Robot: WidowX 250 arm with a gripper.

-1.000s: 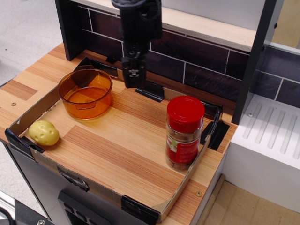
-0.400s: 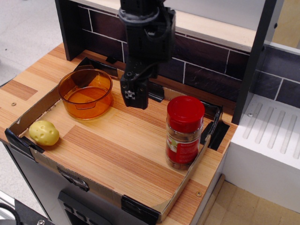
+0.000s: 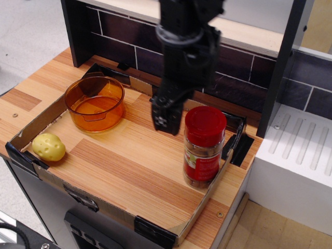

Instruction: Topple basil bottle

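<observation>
While the basil bottle [image 3: 204,147] stands upright near the right edge of the tray [image 3: 57,179], the gripper [image 3: 166,116] hangs just to the left of its red cap, apart from it as far as can be seen. The fingers look pressed together into one narrow tip, so the gripper appears closed and empty. That makes sense for this job: a closed tip pushed sideways against the top of a tall jar should tip it more easily than a push low down. The bottle is not yet toppled.

The orange bowl [image 3: 95,102] sits well apart at the back left of the tray, and a yellow potato [image 3: 48,147] lies in the front left corner, both clear of the likely path. The tray rests on a wooden table [image 3: 31,85] with low cardboard walls and black corner clips. Behind it runs a dark tiled wall [image 3: 228,78] under a pale shelf [image 3: 249,33], with a white ridged surface [image 3: 301,150] to the right.
</observation>
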